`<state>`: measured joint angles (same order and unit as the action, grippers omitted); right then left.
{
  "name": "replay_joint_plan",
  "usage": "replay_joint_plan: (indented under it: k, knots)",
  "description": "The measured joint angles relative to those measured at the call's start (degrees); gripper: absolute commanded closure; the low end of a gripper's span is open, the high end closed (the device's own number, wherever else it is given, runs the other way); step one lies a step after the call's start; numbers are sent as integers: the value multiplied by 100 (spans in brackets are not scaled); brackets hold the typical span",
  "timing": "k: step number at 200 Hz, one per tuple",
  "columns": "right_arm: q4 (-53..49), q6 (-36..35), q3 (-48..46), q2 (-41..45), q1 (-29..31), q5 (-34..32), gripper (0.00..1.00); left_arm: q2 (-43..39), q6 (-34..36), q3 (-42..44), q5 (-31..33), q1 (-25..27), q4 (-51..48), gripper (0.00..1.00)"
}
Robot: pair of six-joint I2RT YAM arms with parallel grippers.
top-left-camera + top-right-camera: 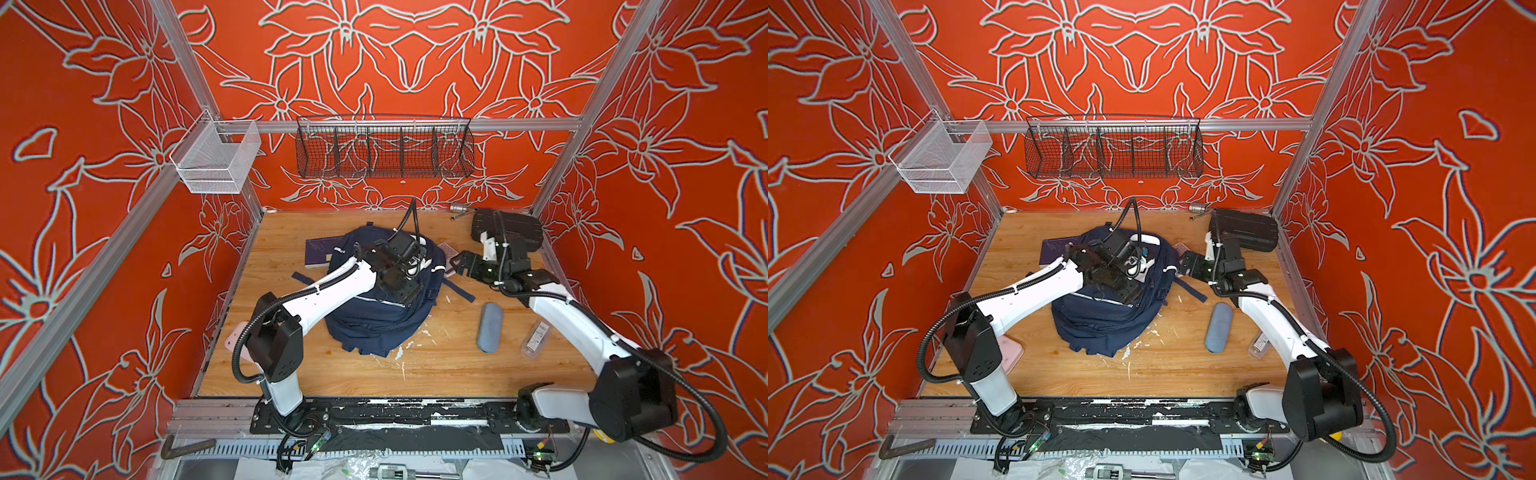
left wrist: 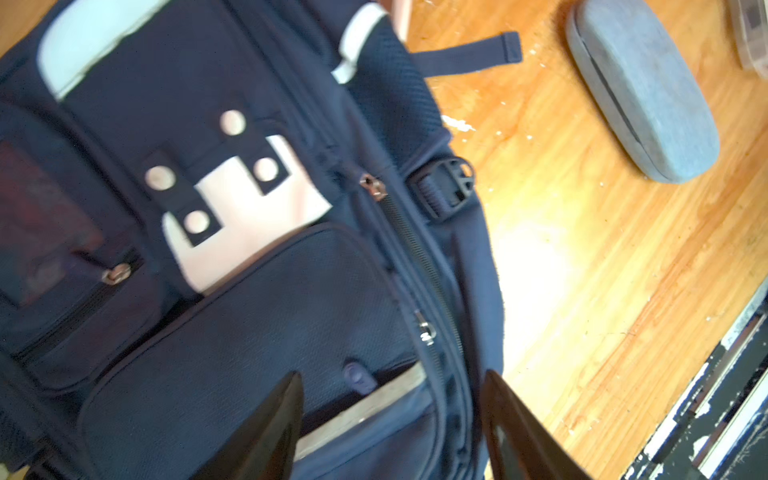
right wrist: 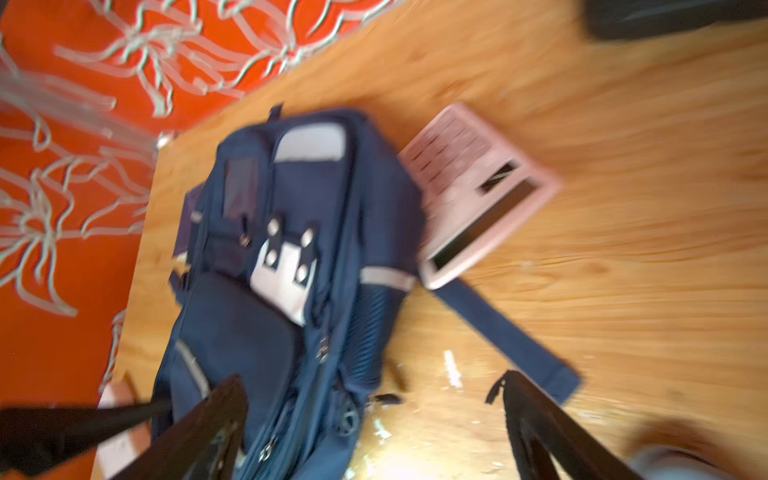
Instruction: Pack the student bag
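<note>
The student bag [image 1: 374,320] [image 1: 1100,322] is a navy backpack lying flat in the middle of the wooden table, its white patch with dark dots [image 2: 249,216] facing up. My left gripper [image 1: 417,266] [image 2: 394,376] hovers over the bag's middle, open. Below its jaws lie a zip track and a grey stripe [image 2: 365,405], and nothing is held. My right gripper [image 1: 455,264] [image 3: 372,378] is at the bag's right edge, open and empty, above the bag's side and bare table. A loose strap [image 3: 507,345] trails from the bag.
A pink calculator [image 3: 478,187] lies against the bag's far right side and a purple notebook [image 1: 318,253] sticks out at its far left. A grey glasses case [image 1: 489,327] and a clear small box [image 1: 536,338] lie to the right. A black ribbed case [image 1: 511,232] sits back right.
</note>
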<state>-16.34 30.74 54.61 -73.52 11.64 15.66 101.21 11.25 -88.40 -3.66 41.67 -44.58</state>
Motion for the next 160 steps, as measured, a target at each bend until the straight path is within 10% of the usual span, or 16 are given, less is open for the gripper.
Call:
replay_joint_plan:
  k: [160]
  knots:
    - [-492,-1283,-625,809,-933,282,36,1576,-79,-535,570,739,-87,43]
